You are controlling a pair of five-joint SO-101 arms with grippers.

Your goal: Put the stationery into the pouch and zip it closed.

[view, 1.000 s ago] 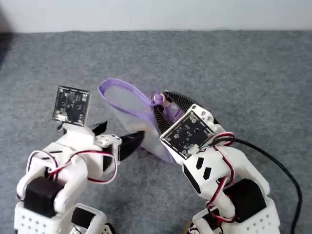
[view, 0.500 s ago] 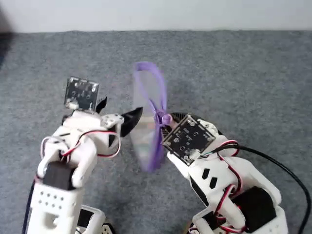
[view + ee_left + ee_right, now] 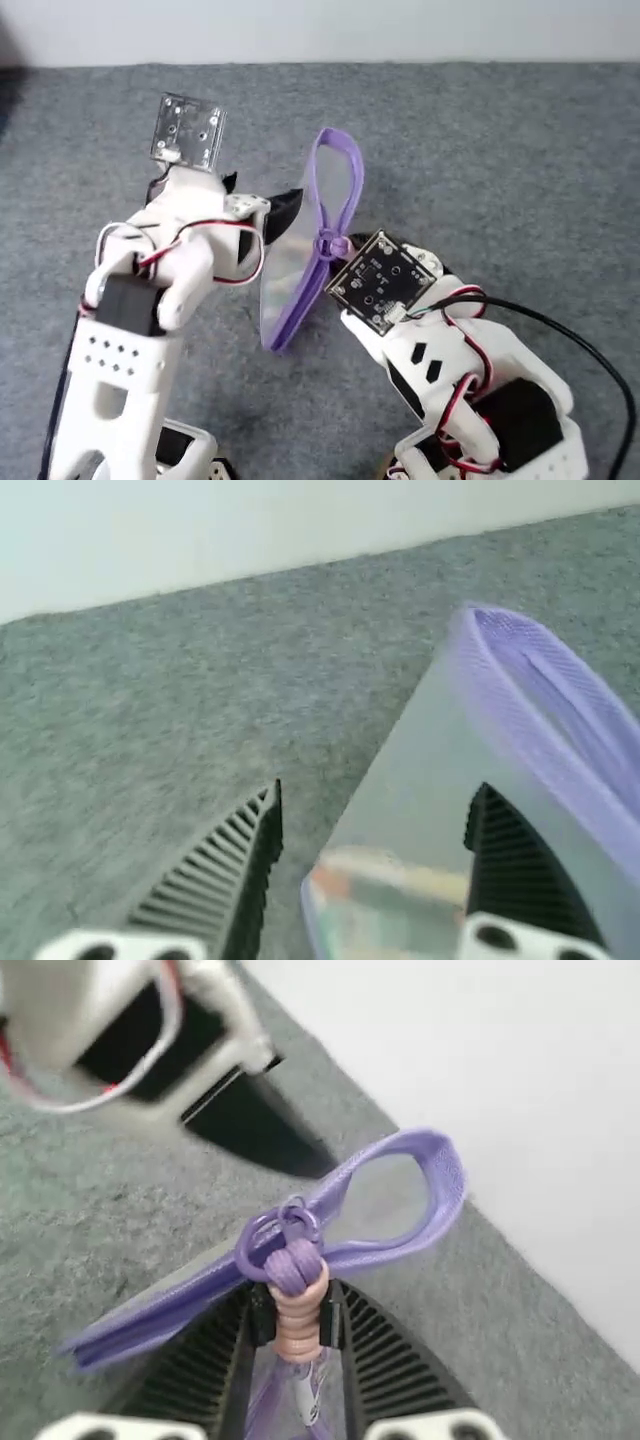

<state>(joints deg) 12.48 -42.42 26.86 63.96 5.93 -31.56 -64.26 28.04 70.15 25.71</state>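
A clear pouch (image 3: 288,272) with a purple zipper rim (image 3: 338,170) stands on edge between the two arms, its far end gaping open in a loop. My right gripper (image 3: 293,1298) is shut on the purple and pink braided zipper pull (image 3: 290,1260), near the pouch's middle (image 3: 330,243). My left gripper (image 3: 380,795) is open, and the pouch's clear wall (image 3: 450,740) lies between its fingers. Some stationery (image 3: 385,885) shows blurred through the wall, inside the pouch. From above, the left gripper (image 3: 260,197) sits at the pouch's left side.
Grey carpet (image 3: 500,150) covers the table, with a pale wall (image 3: 320,30) along the far edge. A black cable (image 3: 570,345) runs off the right arm toward the right edge.
The pouch has gone from lying flat to standing on edge and swung right. The left arm has moved farther away and up alongside it. The right gripper kept the zipper pull.
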